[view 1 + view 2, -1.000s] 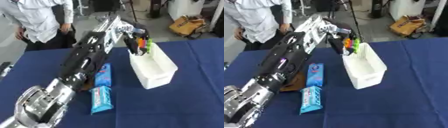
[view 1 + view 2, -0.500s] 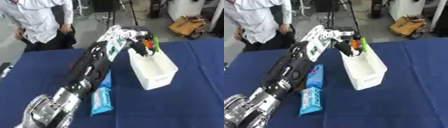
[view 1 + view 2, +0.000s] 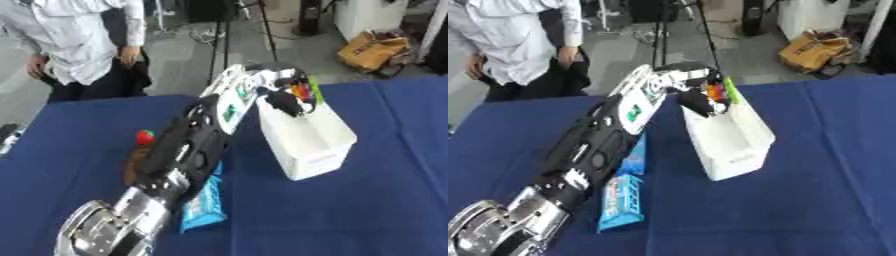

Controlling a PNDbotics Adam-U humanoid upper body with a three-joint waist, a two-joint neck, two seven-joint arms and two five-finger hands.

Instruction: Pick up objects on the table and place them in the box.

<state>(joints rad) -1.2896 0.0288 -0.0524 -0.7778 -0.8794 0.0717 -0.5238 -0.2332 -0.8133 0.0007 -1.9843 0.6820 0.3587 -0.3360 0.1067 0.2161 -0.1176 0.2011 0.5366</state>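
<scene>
Left hand [image 3: 284, 97] over far end of white box [image 3: 308, 145], fingers curled round colourful bundle [image 3: 302, 91]; lower inside walls, then release.

The left arm [image 3: 188, 150] is mostly black, its casing glossy and moulded in bulging segments. Nearest the camera sits a large round silver joint [image 3: 105, 232] of polished metal. The forearm section [image 3: 642, 97] is white with a small green marking on its side. The left hand [image 3: 284, 97] has dark fingers and pale parts at the wrist.
</scene>
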